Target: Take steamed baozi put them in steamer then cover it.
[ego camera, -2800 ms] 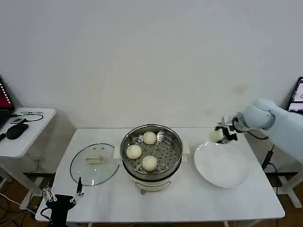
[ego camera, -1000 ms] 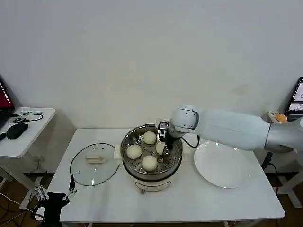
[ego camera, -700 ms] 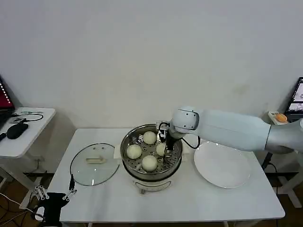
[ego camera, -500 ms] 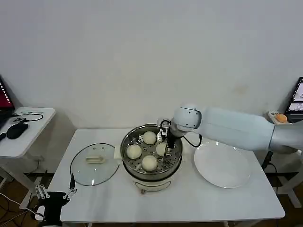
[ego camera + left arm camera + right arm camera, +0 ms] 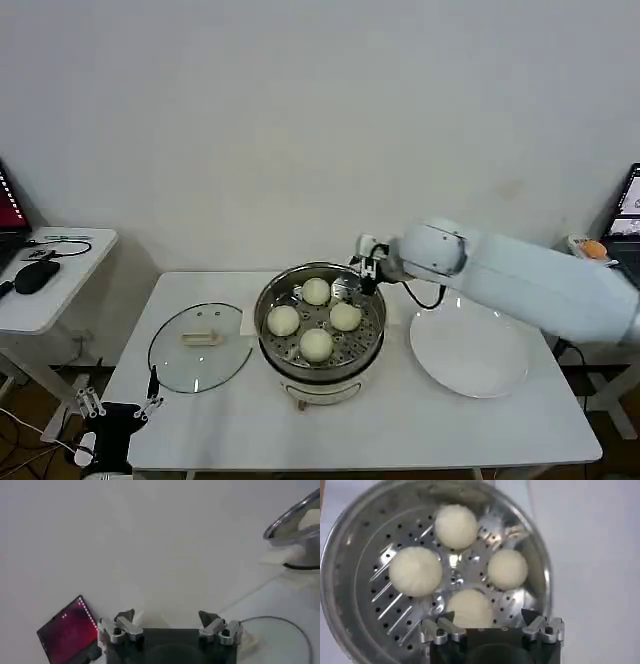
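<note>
four steamed baozi (image 5: pixel 345 316) sit on the perforated tray of the steamer (image 5: pixel 320 362) at the table's (image 5: pixel 350 430) centre, the right gripper (image 5: pixel 367 256) above its far right rim. the cover (image 5: pixel 200 346) lies left, a white plate (image 5: pixel 468 350) right; the left gripper (image 5: pixel 118 410) hangs near the front left corner.

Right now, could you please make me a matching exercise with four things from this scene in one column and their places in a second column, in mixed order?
Things:
1. four round white-cream steamed buns
2. round clear glass lid with cream handle
3. flat white round plate
4. right hand

Places:
A. on the table, left of the shiny round steel steamer
B. above the steamer's back right rim
C. on the perforated tray inside the steamer
D. on the table, right of the steamer

Pairs: 1-C, 2-A, 3-D, 4-B
</note>
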